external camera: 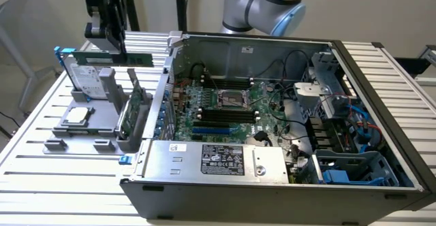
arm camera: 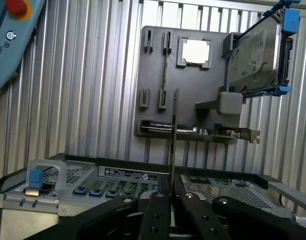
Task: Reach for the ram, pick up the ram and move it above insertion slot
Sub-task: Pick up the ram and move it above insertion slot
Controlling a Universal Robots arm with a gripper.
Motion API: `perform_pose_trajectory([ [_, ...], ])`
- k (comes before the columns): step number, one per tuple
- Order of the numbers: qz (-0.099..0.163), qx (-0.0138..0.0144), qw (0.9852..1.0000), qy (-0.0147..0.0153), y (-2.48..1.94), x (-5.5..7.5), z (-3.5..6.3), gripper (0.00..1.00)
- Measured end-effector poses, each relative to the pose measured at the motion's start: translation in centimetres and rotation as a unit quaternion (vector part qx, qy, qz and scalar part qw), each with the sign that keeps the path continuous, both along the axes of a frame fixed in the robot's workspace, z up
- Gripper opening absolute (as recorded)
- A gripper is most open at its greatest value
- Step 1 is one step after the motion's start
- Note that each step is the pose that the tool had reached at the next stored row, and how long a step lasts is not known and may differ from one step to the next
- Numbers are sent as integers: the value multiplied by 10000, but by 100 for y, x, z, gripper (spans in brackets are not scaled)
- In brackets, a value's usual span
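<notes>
Ram [external camera: 113, 58] hangs lifted in the air, level and edge-on to the fixture below, gripped at about its middle by the fingers [external camera: 116, 42], which are narrowed tight onto it; the green stick with its pale label juts out to both sides of the grip; it sits above the grey holder tray [external camera: 75, 131] on the exterior view's left, outside the open computer case [external camera: 272, 185] and well apart from the motherboard [external camera: 228, 106] and its dark memory slots [external camera: 225, 116]; in the wrist view the ram [arm camera: 173, 135] appears as a thin dark vertical edge rising from between the black fingers [arm camera: 158, 210]; below it lies the holder tray [arm camera: 158, 65] with a square processor [arm camera: 195, 51] seated in its recess; a silver hard drive [external camera: 87, 80] with blue clips stands upright in the tray, and a larger green expansion card [external camera: 132, 111] stands on edge beside the case wall; the ribbed metal tabletop [external camera: 61, 165] carries both tray and case; the robot's grey-and-blue arm joint [external camera: 269, 6] shows behind the case; the power supply [external camera: 218, 159] with its black label fills the case's near corner.
</notes>
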State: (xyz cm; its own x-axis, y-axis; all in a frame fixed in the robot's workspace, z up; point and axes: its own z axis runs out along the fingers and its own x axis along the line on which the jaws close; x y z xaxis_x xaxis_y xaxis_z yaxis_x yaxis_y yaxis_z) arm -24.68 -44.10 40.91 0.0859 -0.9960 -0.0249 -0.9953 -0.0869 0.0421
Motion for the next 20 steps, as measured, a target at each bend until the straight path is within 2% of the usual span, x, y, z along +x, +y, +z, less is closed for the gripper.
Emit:
perform_pose_trajectory([
  [20, 0, 0, 10000, 0, 194, 630, 5, 14],
])
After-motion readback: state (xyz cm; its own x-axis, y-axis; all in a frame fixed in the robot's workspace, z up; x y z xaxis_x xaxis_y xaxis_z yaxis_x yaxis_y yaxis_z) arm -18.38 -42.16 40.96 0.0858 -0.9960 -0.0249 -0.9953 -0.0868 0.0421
